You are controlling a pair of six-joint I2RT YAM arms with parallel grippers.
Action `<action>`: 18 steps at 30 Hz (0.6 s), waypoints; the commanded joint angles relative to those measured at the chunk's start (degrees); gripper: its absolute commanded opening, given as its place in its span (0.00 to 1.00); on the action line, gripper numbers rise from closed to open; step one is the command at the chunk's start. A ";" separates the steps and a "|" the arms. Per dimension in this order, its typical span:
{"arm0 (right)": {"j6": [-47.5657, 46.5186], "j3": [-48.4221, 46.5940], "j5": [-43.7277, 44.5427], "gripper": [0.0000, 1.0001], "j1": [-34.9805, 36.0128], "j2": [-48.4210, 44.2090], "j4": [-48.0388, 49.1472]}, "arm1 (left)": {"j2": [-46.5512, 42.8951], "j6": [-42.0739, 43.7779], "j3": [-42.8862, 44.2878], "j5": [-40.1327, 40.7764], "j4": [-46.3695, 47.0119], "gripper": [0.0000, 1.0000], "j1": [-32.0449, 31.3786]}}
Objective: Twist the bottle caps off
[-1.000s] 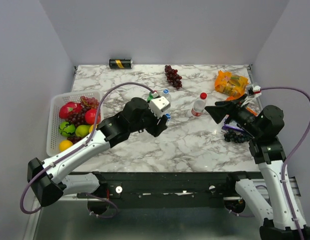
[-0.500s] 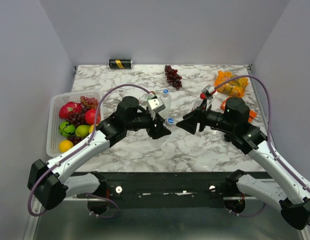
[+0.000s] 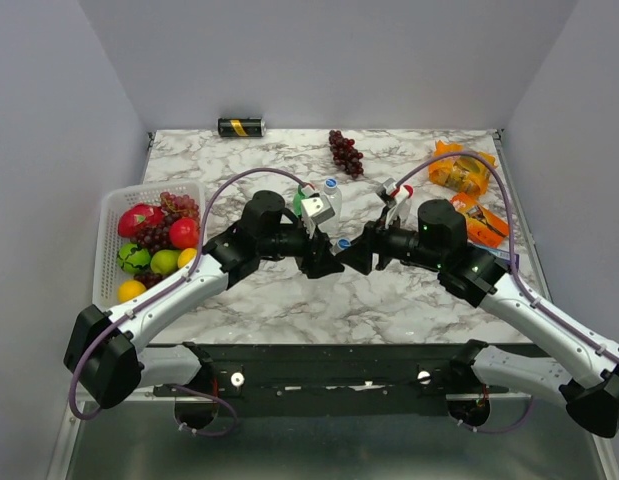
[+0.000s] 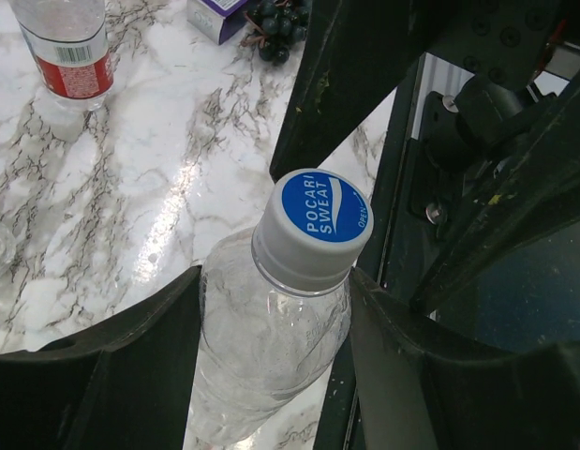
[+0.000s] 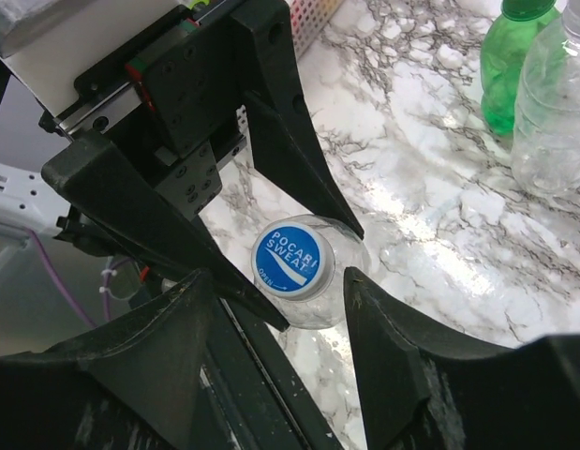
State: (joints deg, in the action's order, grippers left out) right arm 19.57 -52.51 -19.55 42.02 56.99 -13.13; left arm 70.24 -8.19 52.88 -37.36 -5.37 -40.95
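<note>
Since one second ago, the right arm swings in from the right edge of the desk (image 3: 289, 300) to its centre. The right gripper (image 5: 275, 314) now faces the left gripper (image 4: 271, 394) head-on. The left arm shifts only a little.

Step in hand: first cap, approach for the grip. No bottle shows its cap removed.

Left gripper: fingers (image 4: 130, 356) clamped on the body of the held bottle (image 4: 261, 347), one on each side below the shoulder. This clear bottle is raised over the desk centre, toward the near edge, with its neck pointing at the right arm. Its blue cap (image 4: 315, 217) is seated on the neck.

Right gripper: fingers (image 5: 402, 375) apart, one on each side of the cap, with a gap visible on both sides. It holds nothing and touches nothing.

Next move, by judgement: close the right fingers on the cap wall, not on the neck. Then rotate the wrist about the bottle axis while the left clamp resists. Misalignment of the two axes is likely to make the fingers slip off.

Remaining bottles stand beyond the grippers, toward the far edge:
- green bottle (image 5: 513, 66), capped
- clear bottle (image 5: 563, 94), just beside the green bottle
- red-label bottle (image 4: 65, 52), farther right, red cap in view
</note>
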 commanded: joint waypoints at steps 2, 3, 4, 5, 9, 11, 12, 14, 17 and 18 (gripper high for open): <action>-0.33 -1.37 6.72 0.64 1.31 1.01 1.08 | -0.37 -0.43 -0.32 -2.10 2.03 0.64 0.08; -0.15 -1.28 7.07 0.63 1.40 1.02 1.26 | -0.28 -0.43 -0.32 -2.10 1.94 0.64 0.17; 0.02 -1.19 7.68 0.62 1.40 0.84 1.52 | -0.10 -0.51 -0.24 -2.19 2.03 0.64 0.17; 0.03 -1.19 8.12 0.62 1.40 0.75 1.44 | -0.10 -0.60 -0.24 -2.36 2.03 0.64 0.08; 0.38 -0.84 10.41 0.58 1.40 0.05 1.44 | 0.07 -0.78 -0.24 -2.45 2.20 0.64 0.17; 0.55 -0.49 10.59 0.57 1.40 -0.74 1.44 | 0.08 -0.78 -0.32 -2.45 2.11 0.64 0.08; 1.16 -0.23 10.67 0.56 1.40 -1.18 2.04 | 0.08 -0.69 -0.32 -2.28 2.11 0.64 0.08; 1.52 0.39 10.41 0.56 1.31 -2.41 3.10 | 0.16 -0.78 -0.32 -2.01 2.03 0.64 0.08; 1.70 0.57 9.62 0.56 1.40 -2.33 3.81 | 0.34 -0.69 -0.15 -2.10 2.03 0.65 0.08; 1.78 0.39 9.18 0.56 1.40 -1.89 3.90 | 0.43 -0.78 -0.06 -2.10 2.03 0.65 0.08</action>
State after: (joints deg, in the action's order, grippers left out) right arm 20.60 -52.42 -11.38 43.20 55.55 -11.75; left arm 70.37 -8.60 52.58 -37.93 -4.75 -40.62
